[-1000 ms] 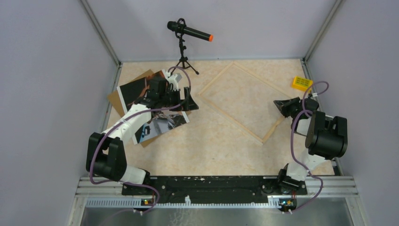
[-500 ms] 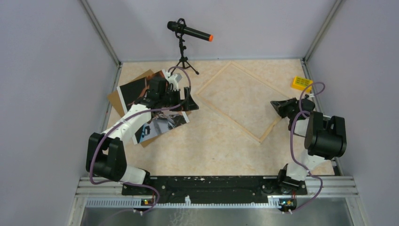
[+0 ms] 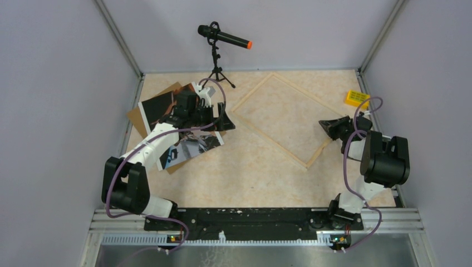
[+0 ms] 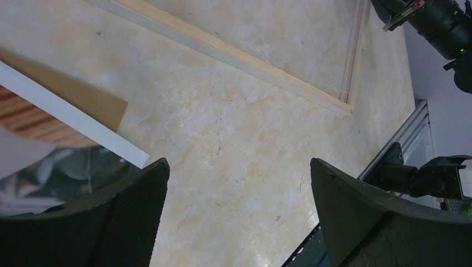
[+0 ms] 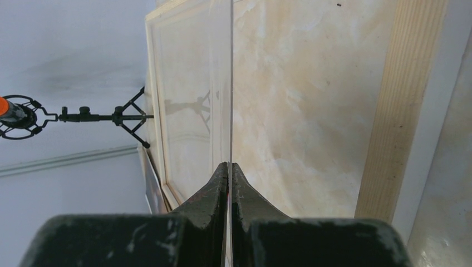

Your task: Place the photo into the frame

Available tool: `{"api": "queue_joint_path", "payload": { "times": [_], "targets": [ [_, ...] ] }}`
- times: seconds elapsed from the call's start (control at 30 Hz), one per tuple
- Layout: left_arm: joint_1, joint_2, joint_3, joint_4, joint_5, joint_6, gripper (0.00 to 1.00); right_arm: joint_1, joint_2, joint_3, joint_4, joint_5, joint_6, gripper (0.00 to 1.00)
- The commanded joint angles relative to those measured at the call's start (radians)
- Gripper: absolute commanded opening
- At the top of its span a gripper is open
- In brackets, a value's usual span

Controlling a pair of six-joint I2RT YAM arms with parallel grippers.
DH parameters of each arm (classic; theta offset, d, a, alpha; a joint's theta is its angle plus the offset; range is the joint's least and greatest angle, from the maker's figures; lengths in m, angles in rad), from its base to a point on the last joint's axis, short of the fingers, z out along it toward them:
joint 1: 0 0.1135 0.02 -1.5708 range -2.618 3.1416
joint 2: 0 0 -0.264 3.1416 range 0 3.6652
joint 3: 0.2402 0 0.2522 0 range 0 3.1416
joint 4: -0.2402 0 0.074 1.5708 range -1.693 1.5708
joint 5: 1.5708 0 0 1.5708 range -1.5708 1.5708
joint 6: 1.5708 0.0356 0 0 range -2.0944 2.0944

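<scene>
1. Pale wood marks the frame (image 3: 270,139), which lies flat on the beige worktop (image 3: 245,178), turned so its corners point like a diamond, right of centre.
2. At the frame's right corner sits the right hand (image 3: 329,125). In its wrist view the right hand (image 5: 229,167) is pinched tight on a thin clear sheet (image 5: 230,83), seen edge-on as a fine line running away from the fingers. A wooden rail of the frame (image 5: 401,105) lies just to the right of that line.
3. On the left side of the worktop lies the photo (image 3: 158,105), on top of a brown board (image 3: 133,117) whose corners stick out from under it. The photo is well apart from the frame.
4. The left arm reaches over the photo, and the left hand (image 3: 221,119) hangs past its right edge, near the frame's left corner.
5. From the left wrist, the left hand (image 4: 239,167) is spread wide, with only bare worktop between its fingers (image 4: 128,217).
6. In that view the photo (image 4: 72,117) shows its white border and dark picture just beside the left finger, and a rail of the frame (image 4: 222,50) crosses ahead.
7. A microphone (image 3: 222,38) on a small tripod stands at the far edge, and a yellow block (image 3: 357,98) lies by the right wall.
</scene>
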Motion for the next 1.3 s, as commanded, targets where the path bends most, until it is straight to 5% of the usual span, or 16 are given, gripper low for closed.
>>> {"api": "queue_joint_path", "payload": {
  "times": [0.0,0.53,0.9,1.27],
  "targets": [
    [0.004,-0.037,-0.004,0.038,0.010,0.007,0.99,0.009,0.031,0.047,0.003,-0.050,-0.026,0.00],
    [0.004,-0.031,-0.005,0.038,0.018,0.006,0.99,0.009,0.046,0.140,-0.181,-0.045,-0.099,0.00],
    [0.004,-0.029,-0.006,0.043,0.025,0.006,0.98,0.025,-0.014,0.199,-0.329,-0.010,-0.200,0.33],
    [0.004,-0.028,-0.004,0.040,0.031,0.006,0.98,0.043,-0.187,0.322,-0.816,0.214,-0.394,0.63]
  ]
}}
